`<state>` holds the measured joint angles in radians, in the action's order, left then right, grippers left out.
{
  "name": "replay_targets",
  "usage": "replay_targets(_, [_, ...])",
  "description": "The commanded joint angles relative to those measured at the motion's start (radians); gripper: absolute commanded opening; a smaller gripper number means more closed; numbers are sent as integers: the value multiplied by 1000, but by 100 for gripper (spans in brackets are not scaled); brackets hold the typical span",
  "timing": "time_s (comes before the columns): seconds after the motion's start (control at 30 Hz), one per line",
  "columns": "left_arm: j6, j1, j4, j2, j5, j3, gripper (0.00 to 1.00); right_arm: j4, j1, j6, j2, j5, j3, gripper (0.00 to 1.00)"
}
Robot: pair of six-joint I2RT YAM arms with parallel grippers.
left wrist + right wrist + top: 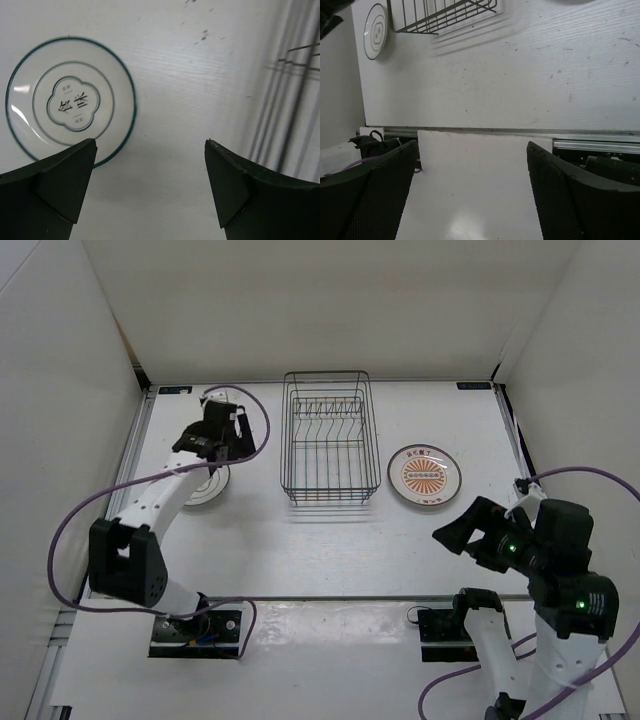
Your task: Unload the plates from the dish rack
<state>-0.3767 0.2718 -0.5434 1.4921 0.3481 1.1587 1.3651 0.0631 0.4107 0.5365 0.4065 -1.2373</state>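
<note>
The dark wire dish rack (328, 437) stands at the table's middle back; no plate shows in it. A plain white plate with a thin dark ring (205, 490) lies flat on the table left of the rack, partly under my left arm. It also shows in the left wrist view (70, 102) and the right wrist view (375, 31). One orange-sunburst plate (424, 476) lies flat right of the rack. A second sunburst plate is not visible. My left gripper (222, 443) (150, 150) is open and empty, above the table beside the ringed plate. My right gripper (452, 537) (470, 150) is open and empty, raised near the front right.
White walls enclose the table on three sides. The rack's wires (300, 100) are close on the right of my left gripper, and the rack's corner (440, 15) shows far off in the right wrist view. A metal rail (590, 145) runs along the table's near edge.
</note>
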Motion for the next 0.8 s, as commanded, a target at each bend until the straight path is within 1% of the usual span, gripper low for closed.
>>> replay_targets(0.0, [18, 13, -72, -153, -95, 99, 100, 187, 0, 2, 74, -32, -50, 90])
replay_targets(0.07, [15, 17, -108, -219, -159, 105, 100, 172, 0, 17, 138, -31, -65, 90])
replay_targets(0.1, [-11, 20, -118, -271, -194, 99, 100, 164, -2, 33, 151, -29, -67, 90])
replay_targets(0.13, [-19, 18, -119, -323, -213, 87, 100, 151, -2, 51, 163, 0, -67, 90])
replay_targets(0.17, [-24, 20, -127, -351, -228, 67, 100, 88, -2, 63, 168, 9, -59, 90])
replay_targets(0.2, [-42, 21, -150, -431, -272, 56, 100, 62, -3, 72, 155, 41, -50, 90])
replay_targets(0.23, [-41, 21, -170, -455, -290, 38, 100, -31, 0, 101, 149, 79, -19, 90])
replay_targets(0.27, [-37, 23, -190, -481, -305, 21, 100, -61, 0, 108, 140, 106, -10, 90])
replay_targets(0.3, [-30, 24, -258, -562, -345, 10, 100, -86, -2, 125, 126, 113, -4, 90])
replay_targets(0.37, [34, 26, -302, -625, -398, -46, 100, -148, -3, 117, 125, 133, -1, 90])
replay_targets(0.4, [62, 24, -326, -695, -415, -68, 100, -153, -2, 84, 138, 124, -7, 90])
replay_targets(0.43, [137, 26, -337, -766, -438, -108, 100, -147, -3, 73, 148, 109, -26, 90])
replay_targets(0.47, [156, 30, -358, -830, -431, -135, 100, -141, -5, 44, 163, 62, -43, 90])
replay_targets(0.5, [173, 81, -378, -855, -414, -145, 100, -144, -3, 33, 171, 54, -47, 90])
replay_targets(0.53, [194, 90, -445, -892, -353, -146, 100, -141, -3, 33, 183, 46, -51, 90])
replay_targets(0.6, [200, 106, -474, -947, -353, -184, 100, -153, -5, 30, 197, 14, -51, 90])
replay_targets(0.63, [203, 103, -489, -1011, -353, -203, 100, -158, -2, 30, 194, -13, -45, 90])
replay_targets(0.7, [211, 112, -495, -1047, -351, -302, 100, -184, -3, 48, 185, -50, -2, 90])
replay_targets(0.73, [214, 118, -509, -1090, -330, -327, 100, -198, -3, 59, 156, -51, 12, 90])
replay_targets(0.77, [222, 135, -515, -1101, -324, -396, 100, -213, -2, 65, 143, -49, 25, 90])
